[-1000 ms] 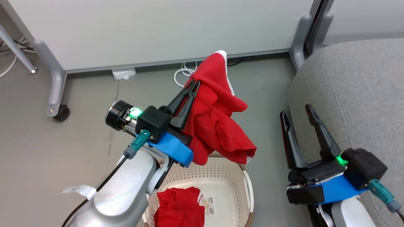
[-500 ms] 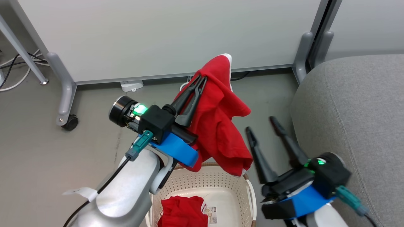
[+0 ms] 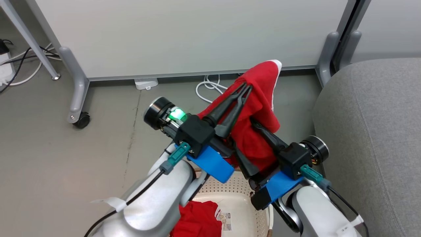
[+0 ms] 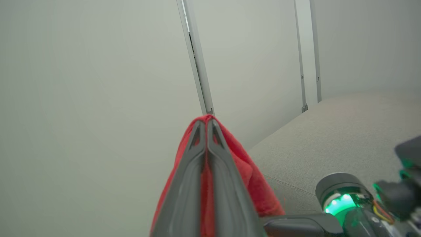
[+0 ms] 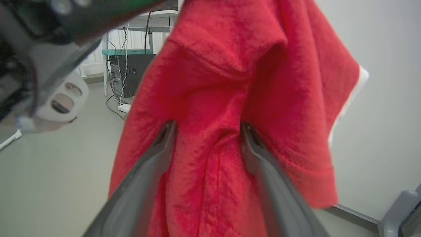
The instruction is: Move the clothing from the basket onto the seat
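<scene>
The first transfer was in hand. The left gripper (image 3: 245, 88), jaws pressed shut on a peak of the lifted garment (image 3: 263, 85), held it in the air above the far rim of the basket (image 3: 238, 192), the cloth hanging down toward it. The right gripper (image 5: 207, 128) sat above the basket's right side, jaws apart with a fold of that cloth between them, not visibly clamped. The second garment (image 3: 197, 219) lay on the basket's floor.

The next move probably called for closing the right gripper on the cloth, then releasing it from the left. The seat's rounded edge stood near the basket's right side, a strip of floor between. A partition foot (image 3: 325, 56) stood beyond the basket to the right, and the trailing hem could snag on the seat's edge unless raised.
</scene>
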